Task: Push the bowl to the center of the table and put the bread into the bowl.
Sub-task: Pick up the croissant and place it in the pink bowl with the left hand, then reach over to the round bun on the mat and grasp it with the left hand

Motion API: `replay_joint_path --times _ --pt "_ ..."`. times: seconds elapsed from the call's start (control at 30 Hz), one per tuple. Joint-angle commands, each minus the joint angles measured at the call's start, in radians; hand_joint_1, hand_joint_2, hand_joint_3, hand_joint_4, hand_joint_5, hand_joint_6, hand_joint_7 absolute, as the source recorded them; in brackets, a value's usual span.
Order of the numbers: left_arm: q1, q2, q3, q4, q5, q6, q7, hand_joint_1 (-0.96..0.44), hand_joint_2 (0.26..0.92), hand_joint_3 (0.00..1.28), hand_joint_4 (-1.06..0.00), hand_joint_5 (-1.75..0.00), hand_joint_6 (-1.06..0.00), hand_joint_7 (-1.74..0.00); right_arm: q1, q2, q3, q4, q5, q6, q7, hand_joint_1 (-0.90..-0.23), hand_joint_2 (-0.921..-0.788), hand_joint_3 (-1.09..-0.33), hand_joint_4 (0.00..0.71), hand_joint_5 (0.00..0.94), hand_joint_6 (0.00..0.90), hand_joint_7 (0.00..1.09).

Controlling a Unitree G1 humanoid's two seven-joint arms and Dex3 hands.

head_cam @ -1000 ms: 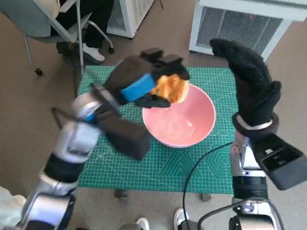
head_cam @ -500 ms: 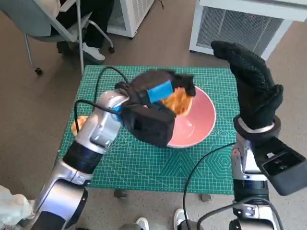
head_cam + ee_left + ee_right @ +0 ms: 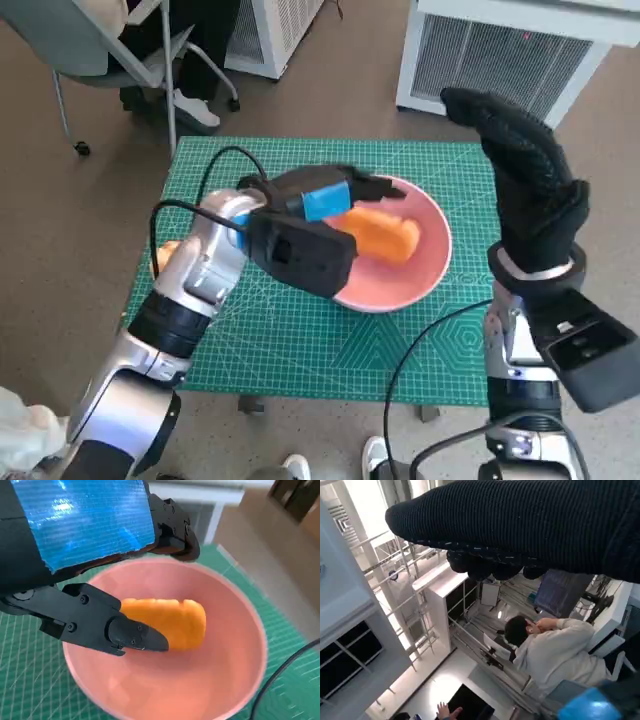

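Golden bread loaf [image 3: 172, 622]: lies inside your pink round bowl [image 3: 432, 262], mid-table. Left hand [image 3: 320, 195]: fingers spread, empty, over it. Right hand [image 3: 530, 185]: raised beyond the table's right edge, holding nothing.

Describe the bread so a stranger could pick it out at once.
Find the green gridded cutting mat covering the small table, then the pink round bowl on it. The bread lies inside: an orange-brown ridged loaf, beside the black left hand with blue tape.
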Motion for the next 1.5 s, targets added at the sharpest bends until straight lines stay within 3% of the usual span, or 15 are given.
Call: replay_joint_path --times 0.03,0.33,0.47,0.8,1.13,1.5 --pt "0.050 0.058 0.057 -0.102 -0.048 -0.005 -0.013 -0.40 0.921 0.07 -0.03 0.00 -0.21 -0.10 0.029 0.005 0.002 0.000 -0.013 0.010 -0.010 -0.585 -0.921 -0.852 -0.001 0.409 -0.001 0.58" --pt "0.198 0.219 0.229 -0.310 -0.158 -0.045 -0.025 -0.42 0.921 0.10 -0.10 -0.03 -0.24 -0.11 0.032 0.006 0.003 -0.002 -0.011 0.010 -0.009 -0.584 -0.921 -0.853 -0.001 0.411 -0.001 0.59" --pt "0.296 0.306 0.338 -0.335 -0.198 -0.088 0.002 -0.44 0.921 0.12 -0.15 -0.05 -0.28 -0.13 0.032 0.006 0.004 -0.005 -0.011 0.013 -0.010 -0.583 -0.921 -0.855 -0.001 0.411 -0.001 0.59" --pt "0.466 0.452 0.472 -0.326 -0.192 -0.101 0.045 -0.44 0.921 0.13 -0.22 -0.04 -0.32 -0.15 0.023 0.007 0.004 0.002 -0.007 0.020 -0.010 -0.587 -0.921 -0.860 -0.001 0.405 -0.001 0.58" --pt "0.552 0.513 0.489 -0.244 -0.162 -0.104 0.088 -0.44 0.921 0.10 -0.23 -0.01 -0.34 -0.13 -0.001 0.011 0.004 0.047 0.003 0.006 0.000 -0.595 -0.921 -0.849 -0.001 0.416 -0.001 0.58" --pt "0.531 0.503 0.413 -0.118 -0.111 -0.103 0.111 -0.40 0.909 0.03 -0.25 -0.01 -0.35 -0.10 -0.027 0.012 0.006 0.089 0.016 -0.014 0.023 -0.593 -0.921 -0.840 -0.001 0.428 -0.001 0.58"
